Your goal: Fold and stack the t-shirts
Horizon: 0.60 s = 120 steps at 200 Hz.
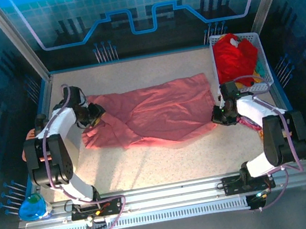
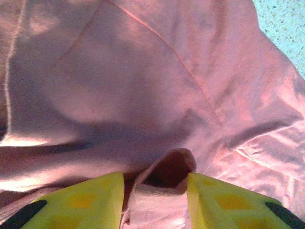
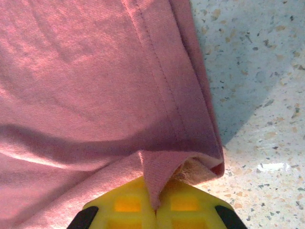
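Left fingers: your left fingers [image 1: 95,115] are spread, and a raised fold of the pink t-shirt [image 1: 159,113] stands up between them. In the left wrist view the fold does not look pressed from both sides, so treat this end as not secured.

Right fingers: your right fingers [image 1: 221,113] are pressed together and pinch the hemmed corner of the same shirt. The hem runs away from their tips.

Shirt position: the pink t-shirt lies stretched across the counter [image 1: 149,162] between your two sets of fingers. It is rumpled near the left pair and flatter toward the right pair.

Other shirt: the red t-shirt [image 1: 234,57] sits in the basket [image 1: 264,66] just beyond your right fingers.

Step in hand: this looks like taking hold of both ends, ready to lift or fold. The fold itself is not yet made.

Risk, left end: if you lift now, the fold may slide out from between the spread fingers. One end would then drop and the shirt would twist.

Risk, layers: the fold at the left looks like bunched cloth. Closing on it may catch only one layer or a sleeve, and the crease would come out crooked.

Risk, right end: the pinch is close to the very corner. A hard pull toward the left fingers could drag the hem free.

Risk, basket: swinging the right fingers back could snag the basket wall.
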### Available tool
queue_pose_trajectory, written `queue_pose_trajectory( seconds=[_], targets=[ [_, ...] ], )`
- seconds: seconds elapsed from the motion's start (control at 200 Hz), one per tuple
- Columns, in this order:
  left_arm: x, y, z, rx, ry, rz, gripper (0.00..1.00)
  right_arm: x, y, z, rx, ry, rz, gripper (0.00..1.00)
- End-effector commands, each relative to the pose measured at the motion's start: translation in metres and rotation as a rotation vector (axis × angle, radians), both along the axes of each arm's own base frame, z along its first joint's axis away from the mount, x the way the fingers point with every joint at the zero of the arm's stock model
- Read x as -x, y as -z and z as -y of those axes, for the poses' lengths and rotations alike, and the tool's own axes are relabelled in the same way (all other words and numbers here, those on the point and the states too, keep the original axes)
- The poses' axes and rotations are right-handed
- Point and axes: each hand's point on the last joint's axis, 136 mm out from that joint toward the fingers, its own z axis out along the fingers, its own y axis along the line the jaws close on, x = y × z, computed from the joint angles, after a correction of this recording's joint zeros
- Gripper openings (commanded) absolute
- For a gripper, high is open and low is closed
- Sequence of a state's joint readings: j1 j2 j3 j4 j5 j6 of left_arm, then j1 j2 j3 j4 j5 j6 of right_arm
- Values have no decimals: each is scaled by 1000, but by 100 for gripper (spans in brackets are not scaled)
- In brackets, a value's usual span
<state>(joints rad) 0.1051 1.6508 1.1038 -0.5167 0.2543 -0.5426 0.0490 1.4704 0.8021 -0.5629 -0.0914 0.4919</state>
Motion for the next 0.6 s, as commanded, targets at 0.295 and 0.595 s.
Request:
queue_pose_trajectory(
  seconds=[0.295,0.595],
  targets=[
    [-7,0,-8,-30,1,131,50,-1,2,-1,-29,-4,-8,0],
    [-11,-11,4,5,24,292,43,-3,1,-3,-44,-8,-10,0]
  ],
)
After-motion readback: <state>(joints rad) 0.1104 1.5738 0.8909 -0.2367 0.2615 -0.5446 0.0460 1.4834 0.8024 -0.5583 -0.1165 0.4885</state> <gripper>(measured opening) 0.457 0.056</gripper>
